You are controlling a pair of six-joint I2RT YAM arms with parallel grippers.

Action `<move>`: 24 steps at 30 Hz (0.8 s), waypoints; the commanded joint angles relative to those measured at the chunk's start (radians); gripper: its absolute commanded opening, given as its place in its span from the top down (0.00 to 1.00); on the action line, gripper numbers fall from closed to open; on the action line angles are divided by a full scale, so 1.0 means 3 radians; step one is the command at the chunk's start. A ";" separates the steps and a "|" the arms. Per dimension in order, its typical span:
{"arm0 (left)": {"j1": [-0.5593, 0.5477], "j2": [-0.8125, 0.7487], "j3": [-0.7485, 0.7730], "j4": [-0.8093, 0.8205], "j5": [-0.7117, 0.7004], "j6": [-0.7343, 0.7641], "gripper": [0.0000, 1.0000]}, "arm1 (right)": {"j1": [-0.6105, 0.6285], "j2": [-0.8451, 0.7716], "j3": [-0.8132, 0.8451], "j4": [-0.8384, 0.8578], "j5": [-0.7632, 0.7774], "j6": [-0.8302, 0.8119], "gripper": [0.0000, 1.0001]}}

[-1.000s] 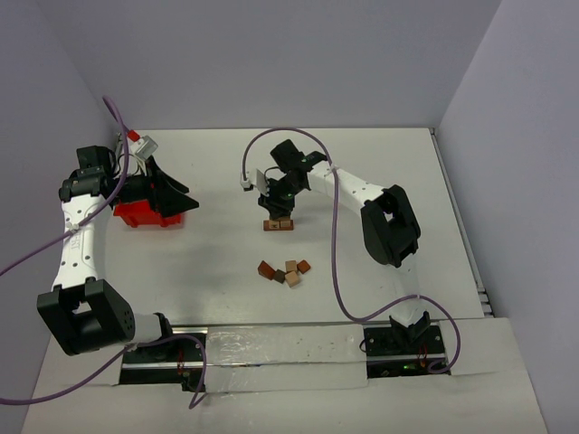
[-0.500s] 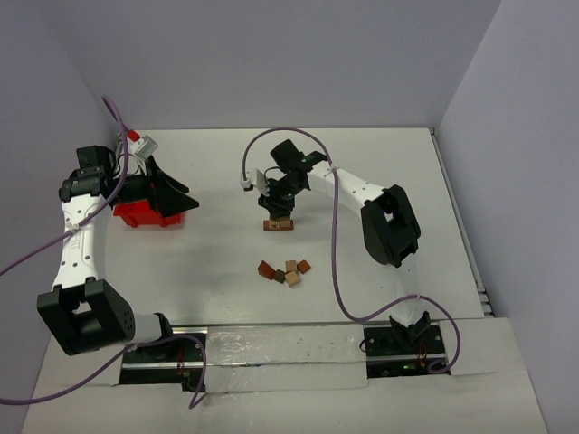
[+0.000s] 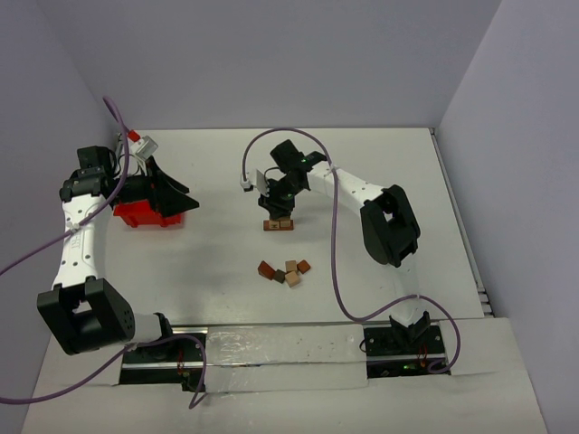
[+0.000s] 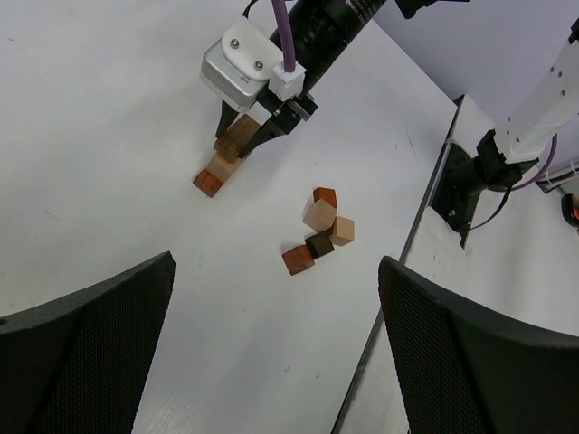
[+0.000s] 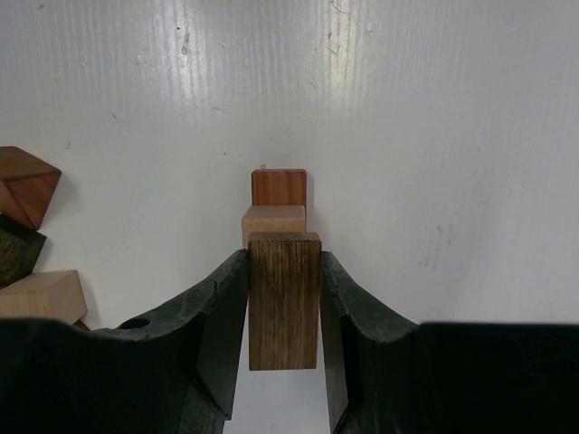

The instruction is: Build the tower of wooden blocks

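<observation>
My right gripper point(image 5: 283, 264) is shut on a dark brown wood bar point(image 5: 284, 303), gripping it by its long sides. Just past the bar's end lie a tan block point(image 5: 274, 220) and a reddish-brown block point(image 5: 279, 186), the low start of the wood block tower point(image 3: 278, 224). Whether the bar touches them I cannot tell. The left wrist view shows the same right gripper point(image 4: 242, 145) over the tan block point(image 4: 223, 166) and the reddish one point(image 4: 207, 183). Several loose wood blocks point(image 3: 286, 271) lie nearer the arm bases. My left gripper point(image 3: 185, 197) hangs open with nothing in it, far left.
A red plastic bin point(image 3: 137, 217) stands under the left gripper at the table's left side. The loose blocks point(image 4: 318, 231) lie close to the table's near edge point(image 4: 412, 240). Three of those blocks point(image 5: 25, 231) show at the left edge of the right wrist view.
</observation>
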 commanded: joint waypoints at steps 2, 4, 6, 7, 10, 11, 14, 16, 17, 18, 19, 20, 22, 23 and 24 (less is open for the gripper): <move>0.0003 0.0035 0.0024 0.0110 0.0061 -0.0013 0.01 | -0.0025 0.0039 0.0100 0.0023 -0.0030 -0.0061 0.81; 0.0004 0.0061 0.0038 0.0083 0.0069 -0.0001 0.01 | -0.0029 0.0046 0.0103 0.0018 -0.0024 -0.0065 0.80; 0.0004 0.0074 0.0055 0.0061 0.0081 0.0011 0.01 | -0.0025 0.0050 0.0107 0.0018 -0.0023 -0.0070 0.80; 0.0003 0.0078 0.0055 0.0064 0.0082 0.0004 0.01 | -0.0025 0.0050 0.0111 0.0022 -0.0023 -0.0074 0.80; 0.0004 0.0081 0.0051 0.0084 0.0078 -0.0005 0.01 | -0.0026 0.0055 0.0112 0.0023 -0.0029 -0.0076 0.79; 0.0007 0.0086 0.0053 0.0082 0.0080 -0.0007 0.01 | -0.0029 0.0055 0.0112 0.0023 -0.0031 -0.0076 0.79; 0.0004 0.0090 0.0050 0.0085 0.0077 -0.0005 0.01 | -0.0019 0.0055 0.0107 0.0024 -0.0038 -0.0081 0.78; 0.0004 0.0090 0.0046 0.0095 0.0077 -0.0014 0.01 | -0.0004 0.0059 0.0102 0.0024 -0.0022 -0.0081 0.78; 0.0007 0.0090 0.0053 0.0096 0.0080 -0.0014 0.01 | 0.0006 0.0052 0.0102 0.0027 -0.0019 -0.0084 0.78; 0.0005 0.0090 0.0055 0.0096 0.0082 -0.0014 0.01 | 0.0010 0.0050 0.0105 0.0028 -0.0014 -0.0089 0.78; 0.0007 0.0093 0.0055 0.0096 0.0082 -0.0014 0.01 | 0.0014 0.0053 0.0107 0.0028 -0.0009 -0.0091 0.78; 0.0005 0.0101 0.0055 0.0083 0.0085 -0.0004 0.01 | 0.0019 0.0058 0.0110 0.0031 -0.0004 -0.0091 0.78; 0.0003 0.0120 0.0080 0.0044 0.0092 0.0027 0.01 | 0.0036 0.0065 0.0117 0.0023 0.0018 -0.0091 0.78; 0.0008 0.0130 0.0081 0.0029 0.0092 0.0042 0.01 | 0.0036 0.0065 0.0117 0.0023 0.0018 -0.0096 0.78; 0.0006 0.0133 0.0083 0.0021 0.0095 0.0048 0.01 | 0.0039 0.0068 0.0117 0.0023 0.0021 -0.0096 0.77</move>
